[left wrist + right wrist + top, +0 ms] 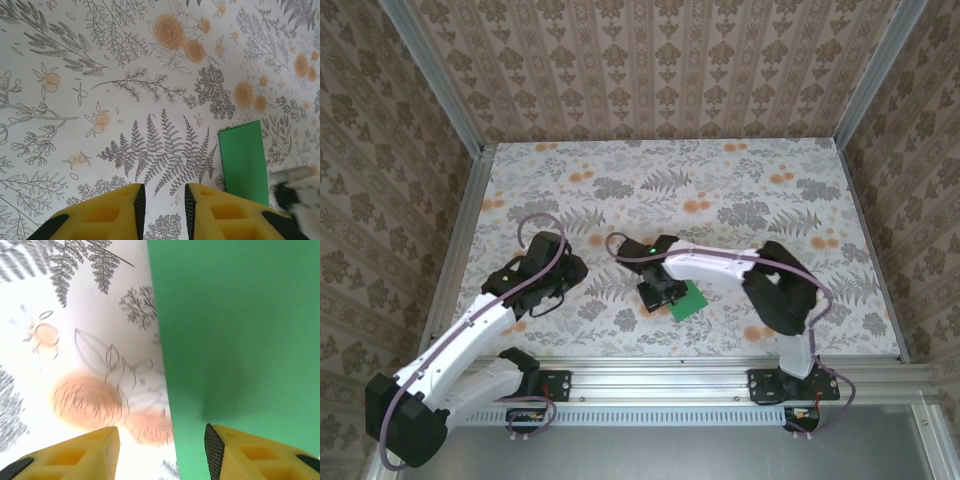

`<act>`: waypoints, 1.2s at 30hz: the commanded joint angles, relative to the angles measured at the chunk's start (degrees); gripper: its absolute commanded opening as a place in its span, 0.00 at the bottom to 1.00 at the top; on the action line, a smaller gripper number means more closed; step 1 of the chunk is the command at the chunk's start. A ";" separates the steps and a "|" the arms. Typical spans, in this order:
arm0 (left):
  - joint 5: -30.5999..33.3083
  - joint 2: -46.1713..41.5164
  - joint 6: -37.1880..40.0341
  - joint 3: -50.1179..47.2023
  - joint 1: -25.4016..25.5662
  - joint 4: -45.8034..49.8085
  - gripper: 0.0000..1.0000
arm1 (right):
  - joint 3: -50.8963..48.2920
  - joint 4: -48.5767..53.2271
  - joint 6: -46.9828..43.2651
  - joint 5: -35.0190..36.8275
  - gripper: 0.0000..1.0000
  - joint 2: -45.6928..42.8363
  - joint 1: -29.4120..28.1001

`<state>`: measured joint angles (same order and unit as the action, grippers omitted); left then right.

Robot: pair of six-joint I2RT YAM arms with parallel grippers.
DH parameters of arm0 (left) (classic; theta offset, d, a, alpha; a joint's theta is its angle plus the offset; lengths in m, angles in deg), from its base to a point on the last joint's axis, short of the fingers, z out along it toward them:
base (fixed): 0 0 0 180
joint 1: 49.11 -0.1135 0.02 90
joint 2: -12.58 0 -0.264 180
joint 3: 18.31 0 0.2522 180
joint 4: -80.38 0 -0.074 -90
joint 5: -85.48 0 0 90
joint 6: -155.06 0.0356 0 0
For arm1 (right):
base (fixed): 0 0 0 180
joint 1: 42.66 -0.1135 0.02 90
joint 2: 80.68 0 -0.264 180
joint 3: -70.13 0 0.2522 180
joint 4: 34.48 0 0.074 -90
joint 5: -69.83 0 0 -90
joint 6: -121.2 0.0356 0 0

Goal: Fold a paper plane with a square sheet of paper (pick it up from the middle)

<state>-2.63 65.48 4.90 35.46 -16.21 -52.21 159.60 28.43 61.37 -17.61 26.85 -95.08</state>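
The square sheet of paper [690, 301] is bright green and lies flat on the floral table [740, 190], near the front middle. In the left wrist view the sheet [242, 160] looks like a narrow upright rectangle. My right gripper [660, 290] hangs over the sheet's left edge. It is open: in the right wrist view [161, 455] one finger is above the green sheet [235, 330], the other above bare table, and the paper's edge runs between them. My left gripper [566, 268] is left of the sheet, clear of it. Its yellow fingers [165, 212] stand slightly open over bare table, holding nothing.
Patterned walls with metal corner posts [430, 75] enclose the table on three sides. A metal rail [720, 375] carrying the arm bases runs along the near edge. The right arm [780, 290] bends over the table's right front.
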 commanded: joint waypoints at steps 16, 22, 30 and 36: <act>-6.94 26.09 3.57 13.14 13.00 -6.40 0.19 | -30.95 -40.30 12.22 -26.63 0.11 -9.63 13.93; -8.46 30.59 2.95 15.04 13.59 -7.46 0.19 | -41.55 -58.74 29.24 -24.69 0.09 -11.22 13.34; -12.16 37.12 3.46 18.48 13.59 -8.72 0.19 | -45.10 -68.39 39.92 -20.48 0.18 -20.82 11.39; -14.09 41.45 4.69 20.70 14.28 -9.38 0.19 | -43.91 -39.27 22.85 -10.82 0.34 -36.13 17.75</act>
<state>-14.69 105.44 8.12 54.27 -2.57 -60.91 114.81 -26.36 92.28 -35.46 -4.49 -79.67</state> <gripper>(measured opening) 0.195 0.326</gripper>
